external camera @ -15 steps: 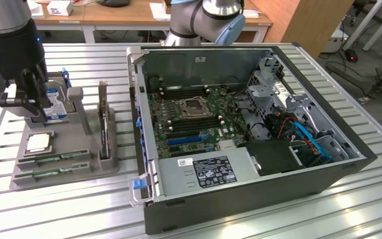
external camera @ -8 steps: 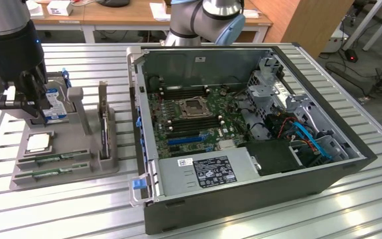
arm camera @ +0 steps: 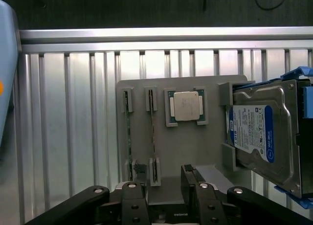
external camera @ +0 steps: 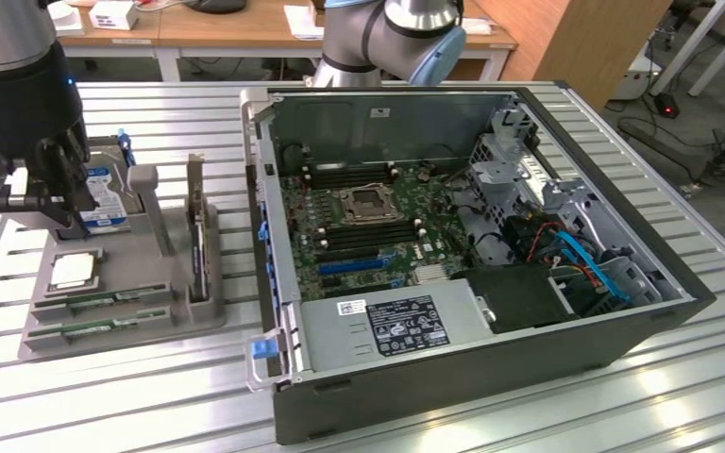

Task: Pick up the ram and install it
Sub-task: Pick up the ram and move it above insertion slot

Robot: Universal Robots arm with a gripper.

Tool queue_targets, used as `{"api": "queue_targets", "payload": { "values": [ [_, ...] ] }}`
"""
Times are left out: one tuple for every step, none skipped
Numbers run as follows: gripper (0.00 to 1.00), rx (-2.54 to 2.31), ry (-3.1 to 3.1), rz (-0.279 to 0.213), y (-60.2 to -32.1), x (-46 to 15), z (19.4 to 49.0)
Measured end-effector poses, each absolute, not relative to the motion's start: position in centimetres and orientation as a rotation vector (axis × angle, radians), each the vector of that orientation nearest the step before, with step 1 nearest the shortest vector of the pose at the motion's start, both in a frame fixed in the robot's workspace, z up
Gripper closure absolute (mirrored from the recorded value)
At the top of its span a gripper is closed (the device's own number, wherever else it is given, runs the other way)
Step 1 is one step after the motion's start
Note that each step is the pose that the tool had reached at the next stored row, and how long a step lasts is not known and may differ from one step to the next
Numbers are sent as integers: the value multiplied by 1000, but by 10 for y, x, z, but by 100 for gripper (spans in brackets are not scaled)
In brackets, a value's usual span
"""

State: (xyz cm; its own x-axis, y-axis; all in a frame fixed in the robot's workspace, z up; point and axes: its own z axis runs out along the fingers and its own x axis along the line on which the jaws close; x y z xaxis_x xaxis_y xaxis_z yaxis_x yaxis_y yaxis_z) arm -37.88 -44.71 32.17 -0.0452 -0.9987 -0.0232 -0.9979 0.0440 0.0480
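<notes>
The ram is green, the tray grey, the hard drive silver (blue-and-white label).

The black gripper is held pointing straight down from the silver, blue-capped jointed arm; its jaws are partly open, with nothing gripped.

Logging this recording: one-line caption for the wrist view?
Open end effector hovers over a tray holding ram sticks, a processor and a hard drive.
</notes>
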Motion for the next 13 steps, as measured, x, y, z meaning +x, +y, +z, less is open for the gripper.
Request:
{"api": "queue_targets", "payload": {
  "values": [
    [59, 2159, -2258, -79, -448, -379, 322],
    [59, 2159, -2258, -79, -450, -379, 322],
    [59, 2159, -2258, -79, -451, -379, 322],
    [59, 2159, -2258, -79, -452, -379, 322],
    [59, 2159, -2258, -79, -454, -379, 322],
    [59, 2159, -2258, -79, -456, -379, 322],
    [59, 2159, -2258, -79, -459, -379, 322],
    [59, 2159, -2258, -79, -459, -379, 321],
    [59, 2159, -2258, -79, -460, -379, 315],
    [59, 2159, -2258, -79, -460, -379, 314],
    [59, 2159, -2258, -79, -460, -379, 313],
    [59, 2159, -2258, -79, -460, -379, 311],
    [59, 2159, -2258, -79, -460, -379, 310]
  ]
}}
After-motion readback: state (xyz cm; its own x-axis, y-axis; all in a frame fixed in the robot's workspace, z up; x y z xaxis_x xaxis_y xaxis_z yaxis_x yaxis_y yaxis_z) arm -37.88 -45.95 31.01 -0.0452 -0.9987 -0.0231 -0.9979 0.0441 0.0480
